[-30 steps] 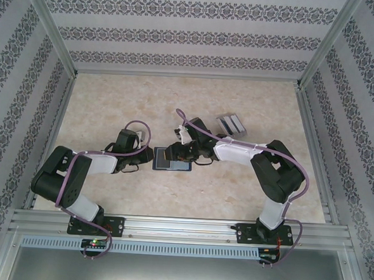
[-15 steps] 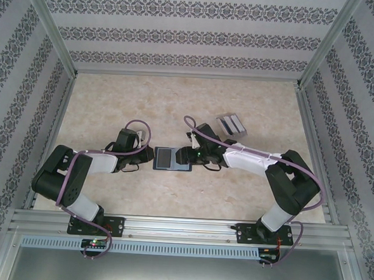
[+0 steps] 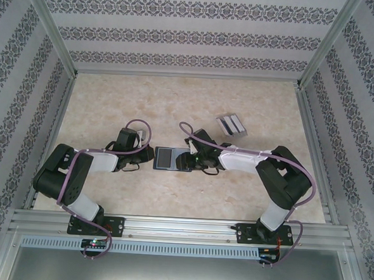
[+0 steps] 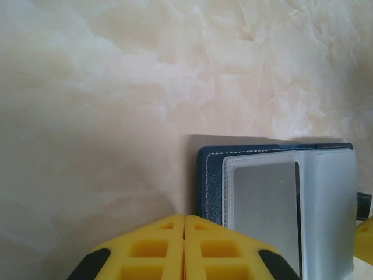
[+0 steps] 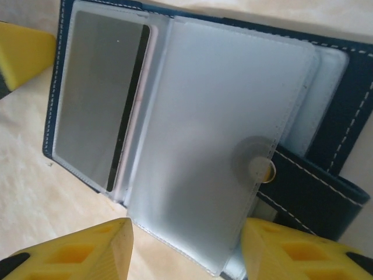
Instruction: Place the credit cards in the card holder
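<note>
table (image 3: 113,97): beige marble | on it: open card holder (image 3: 167,158), clear case (image 3: 230,124)

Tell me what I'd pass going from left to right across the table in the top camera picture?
left gripper → navy card holder → right gripper → clear slotted case

Lab booth: aluminium frame (image 3: 181,228), patterned walls (image 3: 194,26)

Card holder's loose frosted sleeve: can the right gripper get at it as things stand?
Probably yes. The right gripper hangs open over the card holder, its fingertips straddling the frosted sleeve's edge with nothing between. The shut left gripper sits beside the opposite edge.
</note>
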Controlling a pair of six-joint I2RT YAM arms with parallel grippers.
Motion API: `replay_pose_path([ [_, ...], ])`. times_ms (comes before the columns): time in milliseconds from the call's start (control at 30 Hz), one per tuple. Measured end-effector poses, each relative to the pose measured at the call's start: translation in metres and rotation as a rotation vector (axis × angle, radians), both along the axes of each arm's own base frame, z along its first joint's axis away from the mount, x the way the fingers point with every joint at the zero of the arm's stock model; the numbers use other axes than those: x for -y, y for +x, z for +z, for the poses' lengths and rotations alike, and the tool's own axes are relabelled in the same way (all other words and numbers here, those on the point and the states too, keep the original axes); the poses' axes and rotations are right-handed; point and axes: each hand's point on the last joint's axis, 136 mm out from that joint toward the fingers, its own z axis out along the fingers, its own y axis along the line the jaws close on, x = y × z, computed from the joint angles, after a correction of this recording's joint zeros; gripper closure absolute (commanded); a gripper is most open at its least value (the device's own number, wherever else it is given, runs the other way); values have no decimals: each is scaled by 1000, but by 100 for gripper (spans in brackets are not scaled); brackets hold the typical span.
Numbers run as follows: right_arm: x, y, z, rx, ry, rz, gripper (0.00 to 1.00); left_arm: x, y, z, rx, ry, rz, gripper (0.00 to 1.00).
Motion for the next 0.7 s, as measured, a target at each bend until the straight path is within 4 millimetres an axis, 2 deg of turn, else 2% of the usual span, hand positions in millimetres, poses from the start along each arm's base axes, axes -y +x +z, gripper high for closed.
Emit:
replay_pose_path([
  [300,-19,-2,11,49,38,44,47,0,0,0,-1,0,0,91],
  [600,-45,-2,30,132,98,123,48,0,1,1,2,1,-2,93],
  [700,-61,2,35,147,137,153,48,-2,1,6,19,15,-5,88],
])
